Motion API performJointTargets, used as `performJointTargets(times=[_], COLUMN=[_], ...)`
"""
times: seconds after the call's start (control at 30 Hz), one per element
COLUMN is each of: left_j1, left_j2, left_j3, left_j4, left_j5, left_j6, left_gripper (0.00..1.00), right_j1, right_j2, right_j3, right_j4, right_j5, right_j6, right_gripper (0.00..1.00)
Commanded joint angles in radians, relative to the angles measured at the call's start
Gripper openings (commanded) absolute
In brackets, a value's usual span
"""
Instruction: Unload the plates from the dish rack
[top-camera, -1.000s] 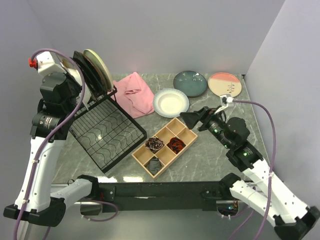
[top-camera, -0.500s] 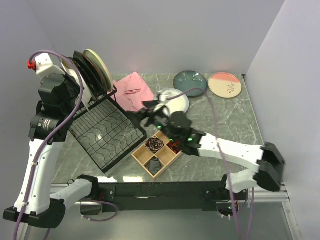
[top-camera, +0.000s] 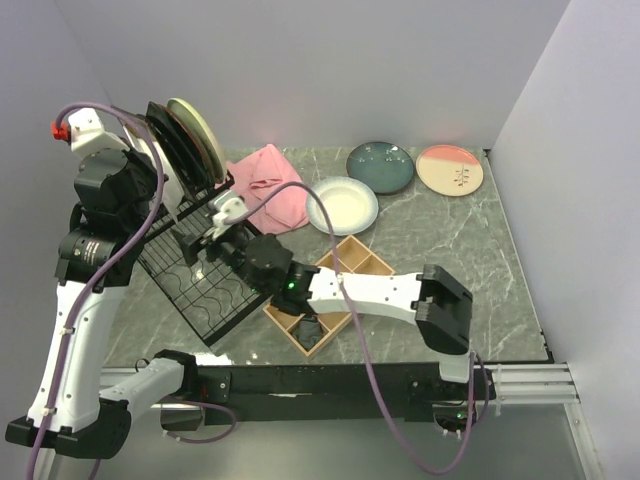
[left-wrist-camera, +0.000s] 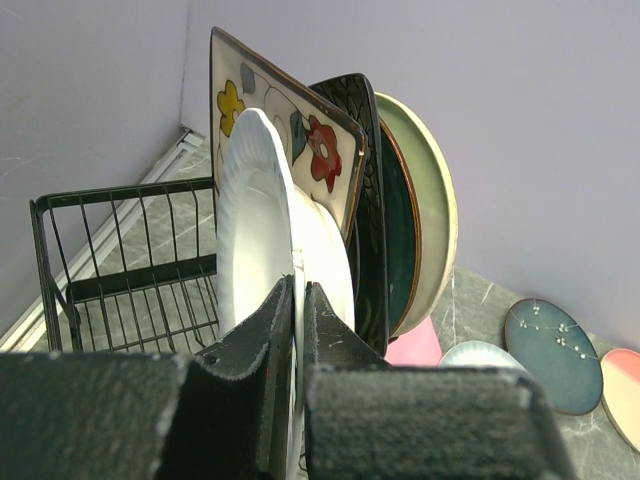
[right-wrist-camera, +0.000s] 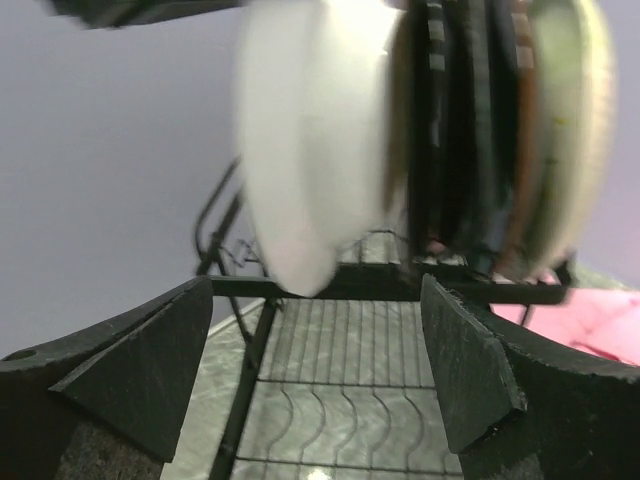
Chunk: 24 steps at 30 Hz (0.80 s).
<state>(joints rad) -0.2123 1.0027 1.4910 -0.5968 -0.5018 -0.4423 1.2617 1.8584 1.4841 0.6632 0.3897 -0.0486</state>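
Observation:
The black wire dish rack (top-camera: 215, 265) stands at the left. My left gripper (left-wrist-camera: 296, 292) is shut on the rim of a round white plate (left-wrist-camera: 255, 215) that stands upright at the rack's raised back; it also shows in the top view (top-camera: 163, 192). Behind it stand a square cream floral plate (left-wrist-camera: 290, 125), a square black plate (left-wrist-camera: 366, 200), a dark red-rimmed plate (left-wrist-camera: 400, 225) and a cream-green plate (left-wrist-camera: 432, 200). My right gripper (right-wrist-camera: 315, 370) is open and empty over the rack's wavy base (right-wrist-camera: 360, 410), facing the blurred white plate (right-wrist-camera: 300, 150); it shows in the top view (top-camera: 196, 246).
On the table lie a white plate (top-camera: 342, 205), a teal plate (top-camera: 380, 166) and a pink-cream plate (top-camera: 450, 169). A pink cloth (top-camera: 272, 188) lies beside the rack. A wooden compartment tray (top-camera: 330, 290) sits under my right forearm. Walls stand close at the left and back.
My right arm has swung from the right side of the table across to the left, and its open gripper is now over the rack. My left arm has barely moved.

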Motion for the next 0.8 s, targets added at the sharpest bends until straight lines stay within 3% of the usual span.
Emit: performJointTargets(times=[0.0,0.53,0.63,0.77], left_j1=[-0.007,-0.007,-0.007,-0.007], left_j2=[-0.035,-0.067,-0.07,-0.087], left_j3=[0.069,0.055,0.06,0.061], left_j4=[0.104,0.1,0.086,0.078], left_j5=[0.06,0.055,0.048,0.049], left_j6=[-0.026,-0.049,-0.053,-0.065], left_gripper=[0.01,0.01,0.01,0.01], right_j1=[0.033,0.039,0.038,0.033], right_j2=[0.077,0.416,0.467,0.496], right_j3=[0.146,0.6,0.679,0.716], right_j4=[0.061,-0.002,-0.016,0.003], right_j5=[0.05,0.326,0.333,0.365], right_j6=[-0.08,-0.217,-0.252,-0.267], right_gripper=[0.88,0.76,0.72,0.54])
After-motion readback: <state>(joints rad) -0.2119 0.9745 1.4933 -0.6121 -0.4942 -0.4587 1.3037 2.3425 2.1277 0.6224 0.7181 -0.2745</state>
